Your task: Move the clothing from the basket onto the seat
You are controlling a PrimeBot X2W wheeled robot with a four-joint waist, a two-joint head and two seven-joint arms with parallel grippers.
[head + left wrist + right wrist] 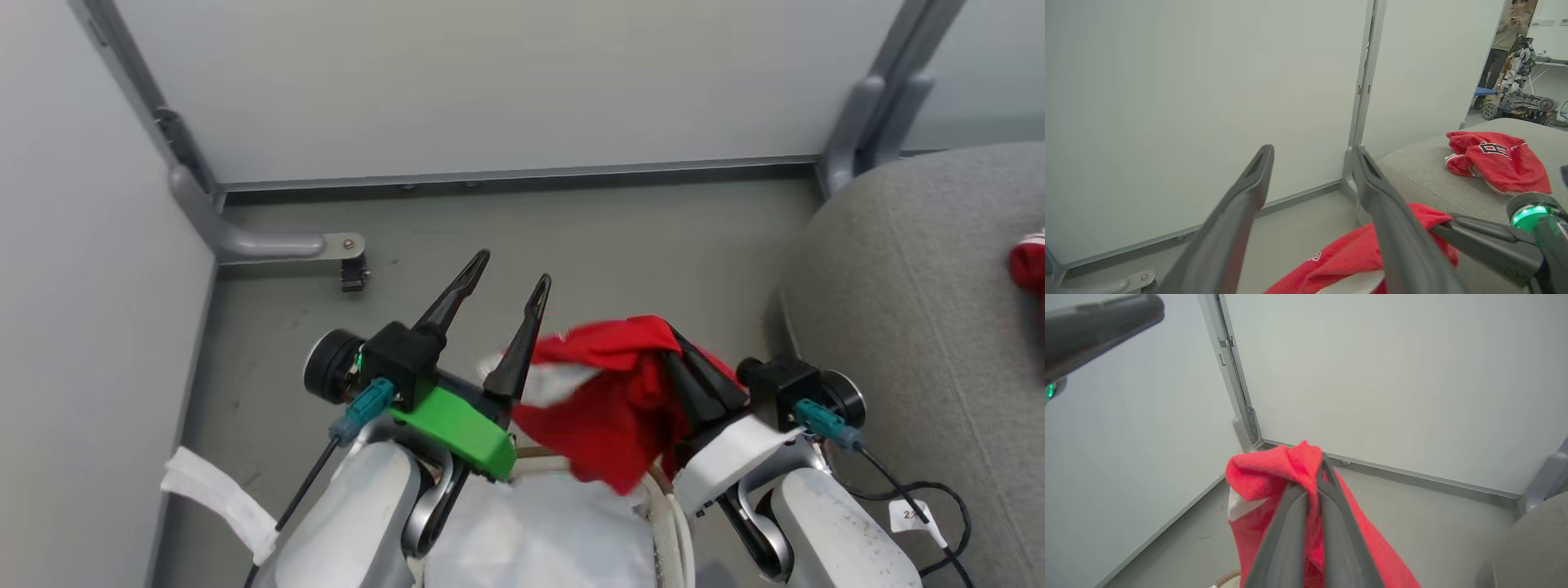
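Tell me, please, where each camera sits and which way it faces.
Head view: on the head, facing down at the floor; left hand open, right hand gripping the red garment.
Left wrist view: along its own fingers toward partition and seat.
Right wrist view: along its own fingers toward the partition corner.
Shared: the red garment.
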